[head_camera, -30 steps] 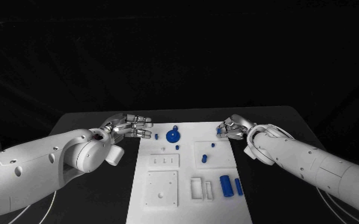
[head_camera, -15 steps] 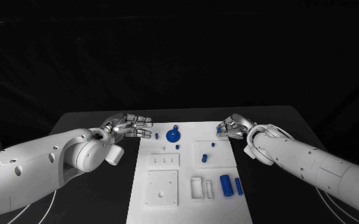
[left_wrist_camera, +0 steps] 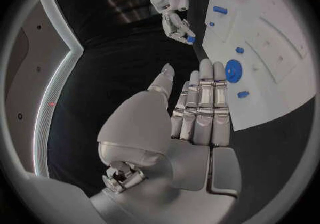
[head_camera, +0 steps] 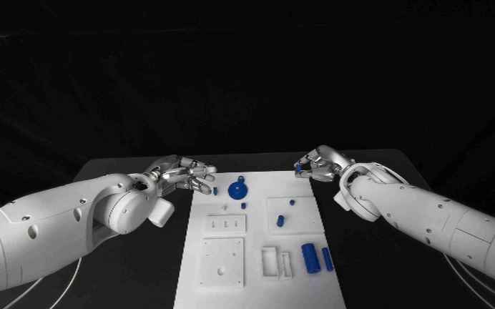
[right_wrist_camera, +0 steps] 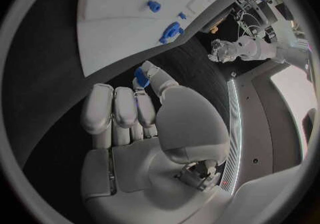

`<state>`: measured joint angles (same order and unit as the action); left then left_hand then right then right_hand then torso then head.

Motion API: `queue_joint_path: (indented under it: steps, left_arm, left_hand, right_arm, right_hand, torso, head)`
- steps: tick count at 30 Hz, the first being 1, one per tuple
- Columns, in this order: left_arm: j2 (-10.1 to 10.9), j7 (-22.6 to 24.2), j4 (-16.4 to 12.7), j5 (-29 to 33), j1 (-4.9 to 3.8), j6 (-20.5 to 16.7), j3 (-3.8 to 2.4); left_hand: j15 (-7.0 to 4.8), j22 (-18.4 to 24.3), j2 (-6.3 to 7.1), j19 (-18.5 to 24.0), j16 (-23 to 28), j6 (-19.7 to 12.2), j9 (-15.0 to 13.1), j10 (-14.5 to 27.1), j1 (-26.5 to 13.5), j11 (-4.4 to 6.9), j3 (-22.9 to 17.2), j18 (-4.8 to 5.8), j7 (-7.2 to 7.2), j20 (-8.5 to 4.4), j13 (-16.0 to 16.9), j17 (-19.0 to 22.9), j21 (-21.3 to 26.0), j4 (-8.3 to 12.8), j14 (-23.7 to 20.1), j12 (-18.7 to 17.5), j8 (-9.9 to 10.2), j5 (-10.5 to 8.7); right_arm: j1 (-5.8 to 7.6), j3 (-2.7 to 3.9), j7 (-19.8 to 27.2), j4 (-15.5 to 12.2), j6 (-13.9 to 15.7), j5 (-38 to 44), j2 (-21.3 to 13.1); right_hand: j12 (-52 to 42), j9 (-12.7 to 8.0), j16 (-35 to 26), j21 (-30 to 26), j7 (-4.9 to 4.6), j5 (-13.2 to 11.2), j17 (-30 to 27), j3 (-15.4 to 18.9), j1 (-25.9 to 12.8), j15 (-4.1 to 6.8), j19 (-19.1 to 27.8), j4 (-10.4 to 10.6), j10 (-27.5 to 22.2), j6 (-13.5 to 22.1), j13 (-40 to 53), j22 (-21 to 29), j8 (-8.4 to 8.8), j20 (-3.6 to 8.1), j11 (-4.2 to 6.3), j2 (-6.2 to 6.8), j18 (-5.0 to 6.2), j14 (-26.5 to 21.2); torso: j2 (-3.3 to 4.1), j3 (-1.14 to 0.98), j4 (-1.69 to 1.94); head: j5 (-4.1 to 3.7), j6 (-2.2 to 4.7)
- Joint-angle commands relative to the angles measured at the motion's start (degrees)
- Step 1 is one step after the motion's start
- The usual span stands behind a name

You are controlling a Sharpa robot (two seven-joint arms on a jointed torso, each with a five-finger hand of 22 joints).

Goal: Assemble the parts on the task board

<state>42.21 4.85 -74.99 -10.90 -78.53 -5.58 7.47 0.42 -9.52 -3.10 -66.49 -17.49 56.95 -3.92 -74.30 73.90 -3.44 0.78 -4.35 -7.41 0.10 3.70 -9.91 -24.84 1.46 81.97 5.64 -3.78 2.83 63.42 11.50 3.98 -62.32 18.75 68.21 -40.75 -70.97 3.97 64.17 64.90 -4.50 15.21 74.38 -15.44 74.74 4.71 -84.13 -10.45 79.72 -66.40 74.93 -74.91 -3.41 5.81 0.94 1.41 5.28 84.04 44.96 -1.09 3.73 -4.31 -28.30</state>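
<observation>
White plate: we see the task board (head_camera: 263, 252) in the lower centre of the head view, lying flat on the black table (head_camera: 402, 180).
Left hand: we find the left hand (head_camera: 184, 174) at the board's upper left corner, left of centre in the frame; its fingers lie straight and close together, and it holds nothing.
Right hand: we find the right hand (head_camera: 317, 164) at the board's upper right corner; its fingers are curled in, and thumb and a finger pinch a small blue part (right_wrist_camera: 141, 76).
Round part: a blue disc-shaped part (head_camera: 238, 191) rests on the board near its upper edge, just right of the left hand.
Small pegs: we note a blue peg (head_camera: 280, 218) near the board's middle.
Cylinders: two blue cylinders (head_camera: 312, 256) lie side by side at the board's lower right.
Recessed blocks: we see white raised blocks (head_camera: 225, 260) on the board's lower left.
</observation>
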Motion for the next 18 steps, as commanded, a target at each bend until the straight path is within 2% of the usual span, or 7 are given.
queue_joint_path:
  steps: [1,2,5,7,10,14,18]
  left_arm:
    - [-0.8,-4.0,0.8,-4.7,-0.79,6.0,-0.08]
    - [-1.0,-4.5,1.1,-5.1,-1.01,6.6,-0.08]
    - [-1.8,-5.9,2.2,-6.0,-1.58,7.7,-0.07]
    - [-2.5,-6.9,3.0,-6.3,-1.85,8.3,-0.06]
    - [-3.5,-8.9,4.0,-7.1,-2.09,8.6,-0.02]
    - [-5.0,-12.3,5.0,-8.3,-2.24,8.4,0.05]
    - [-6.2,-15.4,5.6,-9.2,-2.29,8.4,0.14]
  left_hand:
    - [-2.32,-3.8,-0.48,-3.9,-10.7,-0.2,0.1,-4.0,-1.6,1.67,1.1,1.74,0.65,-3.08,0.0,-6.8,-6.4,-1.9,3.4,0.4,0.1,-0.03]
    - [-3.16,-7.7,-0.84,-3.1,-21.7,-0.6,0.0,-5.4,-1.9,1.86,1.7,2.59,0.65,-4.55,0.2,-15.1,-12.0,-3.0,0.4,0.2,0.0,0.02]
    - [-4.2,-16.8,-0.6,-0.8,-38.9,-1.3,0.0,-8.6,-2.1,2.96,2.4,1.4,0.78,-5.5,2.3,-27.7,-24.0,-4.0,-4.5,3.8,0.1,-0.01]
    - [-4.74,-19.1,-0.3,-1.0,-41.5,-0.6,-0.1,-10.6,-2.6,3.65,2.7,0.82,1.19,-5.85,3.7,-29.2,-27.0,-4.2,-3.5,6.1,0.0,0.03]
    - [-5.28,-26.9,-0.26,2.8,-48.1,0.8,-0.1,-8.1,-3.4,4.4,2.8,-0.68,1.69,-6.3,11.7,-37.1,-35.6,-4.3,-2.6,14.7,0.0,0.02]
    - [-6.24,-31.9,0.45,1.0,-51.8,5.3,-1.6,-7.4,-4.9,5.61,2.7,-0.51,3.13,-7.22,19.7,-43.1,-38.9,-4.7,-0.4,24.6,0.4,0.12]
    - [-6.58,-35.9,0.61,-0.8,-54.5,6.7,-2.9,-6.9,-5.3,6.12,2.4,-0.37,3.58,-7.44,22.9,-47.0,-40.9,-4.3,0.8,28.8,0.1,-0.04]
  right_arm:
    - [0.23,0.01,-3.2,-2.3,-0.7,2.5,0.0]
    - [0.29,0.01,-3.7,-3.0,-1.0,2.9,0.1]
    - [0.41,0.02,-5.4,-5.0,-1.5,4.1,0.4]
    - [0.45,0.02,-6.6,-6.1,-1.9,4.8,0.8]
    - [0.49,0.0,-8.1,-7.4,-2.6,5.7,1.6]
    - [0.52,-0.15,-9.7,-9.1,-3.5,6.6,2.8]
    - [0.53,-0.39,-10.9,-10.1,-3.9,7.0,3.7]
  right_hand:
    - [0.1,-0.1,-0.3,-0.4,0.18,0.0,-0.1,-0.4,-0.3,-0.13,-4.0,0.1,-0.1,-1.5,4.3,-8.4,-0.17,-0.15,0.13,0.09,-0.7,0.4]
    - [0.1,-0.1,-0.3,-0.4,0.18,0.0,-0.1,-0.4,-0.3,-0.13,-4.0,0.1,-0.1,-1.5,4.3,-8.4,-0.17,-0.15,0.13,0.09,-0.7,0.4]
    - [0.1,0.0,-0.3,-0.4,0.19,-0.1,-0.1,-0.5,-0.4,-0.14,-4.0,0.1,-0.1,-1.6,4.3,-8.5,-0.19,-0.16,0.13,0.14,-0.7,0.4]
    - [0.1,0.0,-0.3,-0.4,0.19,-0.1,-0.1,-0.5,-0.4,-0.14,-4.0,0.1,-0.1,-1.6,4.3,-8.5,-0.19,-0.16,0.13,0.14,-0.7,0.4]
    - [0.1,0.0,-0.4,-0.5,0.21,0.1,-0.2,-0.6,-0.4,-0.12,-4.0,0.2,-0.1,-1.7,4.3,-8.4,-0.19,-0.15,0.15,0.26,-0.69,0.4]
    - [0.1,0.0,-0.4,-0.6,0.22,0.5,-0.2,-0.7,-0.4,-0.11,-4.0,0.2,-0.1,-1.7,4.3,-8.4,-0.19,-0.15,0.16,0.34,-0.67,0.4]
    - [0.1,0.0,-0.5,-0.7,0.21,0.6,-0.3,-0.8,-0.5,-0.11,-4.0,0.2,-0.1,-1.7,4.3,-8.4,-0.19,-0.15,0.15,0.35,-0.66,0.4]
  torso:
    - [-0.91,0.18,-0.27]
    - [-1.03,0.19,-0.3]
    - [-1.43,0.24,-0.42]
    - [-1.65,0.29,-0.48]
    - [-2.04,0.37,-0.65]
    - [-2.39,0.42,-0.71]
    - [-2.58,0.46,-0.75]
  head:
    - [0.69,-0.21]
    - [0.91,-0.31]
    - [1.43,-0.47]
    - [1.6,-0.66]
    - [1.72,-1.02]
    - [1.83,-1.54]
    - [2.21,-1.84]
